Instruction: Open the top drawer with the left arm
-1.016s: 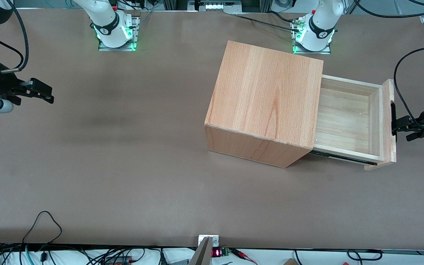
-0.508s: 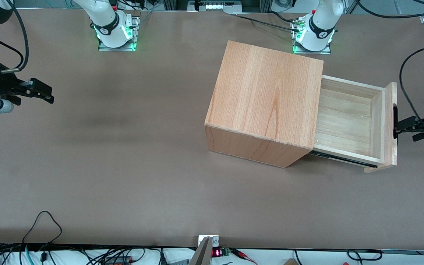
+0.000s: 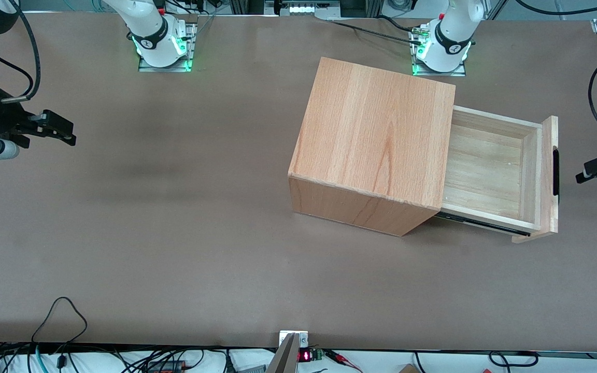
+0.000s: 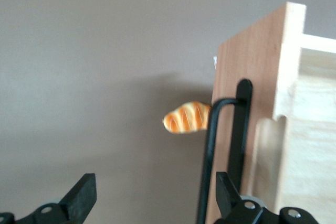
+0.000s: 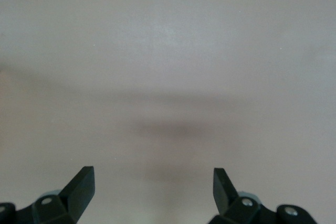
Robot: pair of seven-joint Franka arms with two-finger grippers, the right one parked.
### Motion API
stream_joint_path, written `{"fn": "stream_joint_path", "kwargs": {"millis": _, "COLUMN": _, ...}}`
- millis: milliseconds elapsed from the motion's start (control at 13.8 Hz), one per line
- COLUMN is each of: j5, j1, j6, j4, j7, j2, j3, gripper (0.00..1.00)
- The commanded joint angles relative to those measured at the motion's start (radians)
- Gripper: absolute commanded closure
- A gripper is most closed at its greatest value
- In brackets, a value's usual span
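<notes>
Top drawer (image 3: 490,171) of pale wood stands pulled well out of a large plain wooden cabinet (image 3: 376,140), which sits on a brown table (image 3: 174,233) toward the working arm's end. The drawer is a shallow open tray with thin light walls and a bare board floor showing fine grain; nothing lies inside it. Its flat front panel (image 3: 550,181) is slightly taller and wider than the tray, so its edges stick out past the tray walls. A long black bar handle (image 3: 556,172) runs along the outer face of the panel, standing off it on bent ends. A dark runner shows under the drawer's side nearest the front camera.

The left arm's gripper (image 3: 596,173) hangs in the air just out from the drawer front, near the handle but apart from it, with a clear strip of table between them. In the left wrist view its two black fingers (image 4: 84,195) are spread wide and hold nothing; the handle (image 4: 226,150) rises close by one finger without being clasped. That view also shows the panel (image 4: 252,82) edge-on, with a notch cut in the pale side wall of the tray. A small orange and cream striped object (image 4: 186,117), shaped like a bread roll, shows beside the handle's bent end.
</notes>
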Motion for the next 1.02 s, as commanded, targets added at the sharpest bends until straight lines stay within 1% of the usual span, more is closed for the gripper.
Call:
{"fn": "stream_joint_path", "kwargs": {"millis": 0, "j5": 0.102, "j1": -0.058, "j6": -0.158, "j4": 0.096, "j7": -0.168, "j2": -0.048, "j3": 0.012, "gripper": 0.00}}
{"fn": "stream_joint_path", "kwargs": {"millis": 145, "j5": 0.135, "j1": -0.084, "j6": -0.222, "j4": 0.118, "j7": -0.248, "j2": -0.083, "j3": 0.006, "gripper": 0.00}}
{"fn": "stream_joint_path", "kwargs": {"millis": 435, "j5": 0.155, "j1": -0.141, "j6": -0.328, "j4": 0.115, "j7": -0.368, "j2": -0.189, "j3": -0.005, "gripper": 0.00}}
{"fn": "stream_joint_path", "kwargs": {"millis": 581, "j5": 0.182, "j1": -0.158, "j6": -0.362, "j4": 0.093, "j7": -0.447, "j2": -0.255, "j3": -0.037, "gripper": 0.00}}
{"fn": "stream_joint_path", "kwargs": {"millis": 653, "j5": 0.184, "j1": -0.158, "j6": -0.374, "j4": 0.081, "j7": -0.478, "j2": -0.275, "j3": -0.054, "gripper": 0.00}}
{"fn": "stream_joint_path", "kwargs": {"millis": 871, "j5": 0.190, "j1": -0.160, "j6": -0.381, "j4": 0.053, "j7": -0.555, "j2": -0.319, "j3": -0.108, "gripper": 0.00}}
{"fn": "stream_joint_path", "kwargs": {"millis": 944, "j5": 0.202, "j1": -0.160, "j6": -0.391, "j4": 0.047, "j7": -0.578, "j2": -0.325, "j3": -0.128, "gripper": 0.00}}
